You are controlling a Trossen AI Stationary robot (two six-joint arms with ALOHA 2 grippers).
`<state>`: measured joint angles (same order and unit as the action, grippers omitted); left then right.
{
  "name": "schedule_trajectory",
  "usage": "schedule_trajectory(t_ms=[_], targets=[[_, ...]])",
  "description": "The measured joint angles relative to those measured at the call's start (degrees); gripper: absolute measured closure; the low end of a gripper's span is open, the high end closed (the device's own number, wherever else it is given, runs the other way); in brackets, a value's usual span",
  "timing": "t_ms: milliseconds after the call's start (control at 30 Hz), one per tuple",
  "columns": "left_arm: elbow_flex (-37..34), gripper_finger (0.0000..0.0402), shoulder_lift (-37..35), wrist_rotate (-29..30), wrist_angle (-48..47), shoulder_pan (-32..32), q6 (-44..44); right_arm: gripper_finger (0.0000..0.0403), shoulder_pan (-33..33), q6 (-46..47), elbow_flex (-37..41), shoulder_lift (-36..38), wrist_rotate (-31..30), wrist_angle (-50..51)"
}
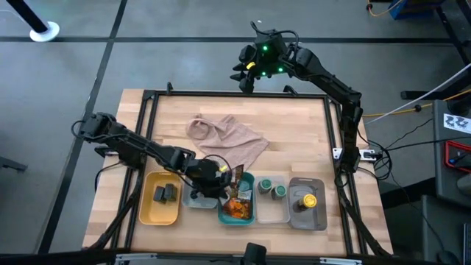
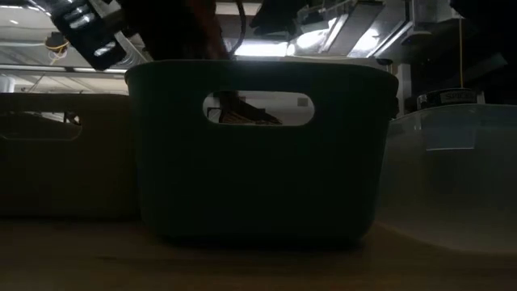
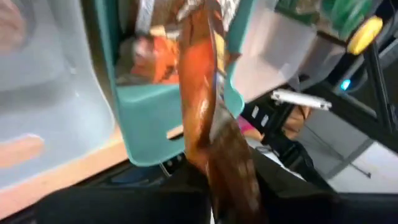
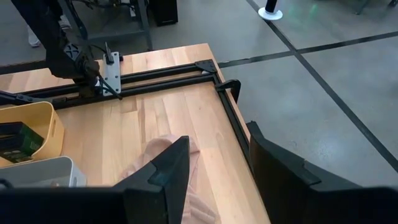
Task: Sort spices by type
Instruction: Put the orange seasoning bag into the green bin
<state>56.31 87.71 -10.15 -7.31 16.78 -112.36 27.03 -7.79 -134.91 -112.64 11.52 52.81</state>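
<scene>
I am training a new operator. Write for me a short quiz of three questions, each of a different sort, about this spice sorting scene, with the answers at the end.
1. True or false: the right gripper is above the trays.
2. Multiple choice: the orange-brown packet between the left gripper's fingers hangs over which tray? A) yellow tray B) teal tray C) clear tray
3. Fill in: the small black blocks lie in the ______ tray.

Key:
1. False. It waits, open, beyond the table's far edge.
2. B. Other orange packets already lie there.
3. Yellow.
</scene>
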Motion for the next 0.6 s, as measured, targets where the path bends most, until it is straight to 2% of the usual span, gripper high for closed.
schedule_trajectory(t_ms=[200,433,600], targets=[[0.0,0.0327,0.0,-0.1,-3.4,-1.9,1.9,0.0235,0.0,0.0,0.0,0.0,0.0,0.1],[0.0,0.0280,-0.1,-0.4,-2.8,-2.6,5.7,0.0235,0.0,-0.2,0.0,0.0,-0.1,0.1],[0.0,0.0262,-1.1,-0.4,-2.7,-4.0,10.4,0.0235,0.0,-0.2,0.0,0.0,-0.1,0.1]])
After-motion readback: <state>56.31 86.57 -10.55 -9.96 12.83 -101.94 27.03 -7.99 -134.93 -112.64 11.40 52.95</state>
